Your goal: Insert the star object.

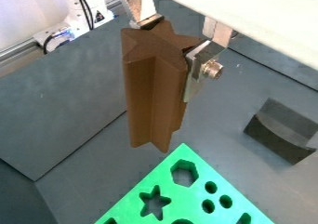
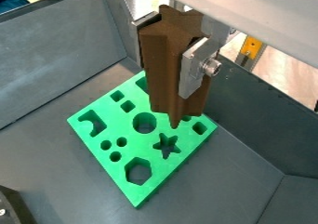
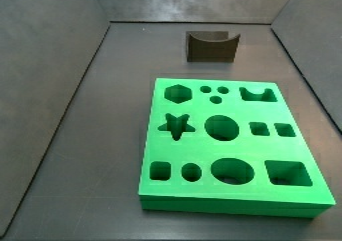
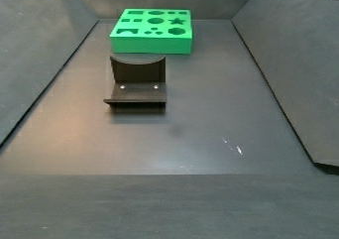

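My gripper (image 1: 165, 42) is shut on the star object (image 1: 154, 88), a tall brown ridged prism that hangs upright from the silver fingers (image 1: 196, 68). In both wrist views it is held above the floor; one of them shows its lower end over the green board (image 2: 106, 125), beside the star hole (image 2: 166, 145). The gripper (image 2: 168, 46) grips the prism (image 2: 168, 74) near its top. The board (image 3: 201, 148) with its star hole (image 3: 175, 125) also shows in both side views (image 4: 150, 45), where neither gripper nor prism appears.
The dark fixture (image 3: 210, 46) with a curved notch stands on the floor a little beyond one short edge of the board, and shows in a wrist view (image 1: 280, 127) and a side view (image 4: 137, 84). Grey walls enclose the floor. The board holds several other shaped holes.
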You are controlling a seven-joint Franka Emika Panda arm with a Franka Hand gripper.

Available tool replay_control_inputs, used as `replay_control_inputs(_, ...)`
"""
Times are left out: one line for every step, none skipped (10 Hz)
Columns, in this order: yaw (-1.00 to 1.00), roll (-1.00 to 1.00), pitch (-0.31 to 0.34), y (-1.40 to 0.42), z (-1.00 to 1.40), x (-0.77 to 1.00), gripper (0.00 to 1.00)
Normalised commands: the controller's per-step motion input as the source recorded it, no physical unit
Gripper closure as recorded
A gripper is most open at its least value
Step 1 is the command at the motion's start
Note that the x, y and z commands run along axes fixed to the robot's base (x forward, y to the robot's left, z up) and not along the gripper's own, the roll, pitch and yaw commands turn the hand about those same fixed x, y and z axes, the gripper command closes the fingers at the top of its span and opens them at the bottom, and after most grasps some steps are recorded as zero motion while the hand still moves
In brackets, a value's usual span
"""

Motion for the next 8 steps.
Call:
replay_control_inputs(0.00, 0.23, -0.020, -0.61, -0.91, 0.25, 1.00)
replay_control_inputs(0.00, 0.28, 0.000, -0.60, -0.79, 0.33, 1.00)
replay_control_inputs(-0.06, 0.27, -0.010, -0.64, -0.81, 0.40, 1.00)
replay_control_inputs(-0.09, 0.37, 0.000, -0.51, -0.61, 0.45, 1.00)
replay_control_inputs(-0.10, 0.36, 0.000, 0.00, -0.64, 0.33, 1.00)
replay_control_inputs(-0.01, 0.26, -0.030, 0.10, -0.83, 0.02, 1.00)
replay_control_inputs(0.00, 0.22, -0.041, 0.11, -0.91, 0.00, 1.00)
replay_control_inputs(0.00, 0.17, -0.047, 0.08, -0.98, 0.00, 1.00)
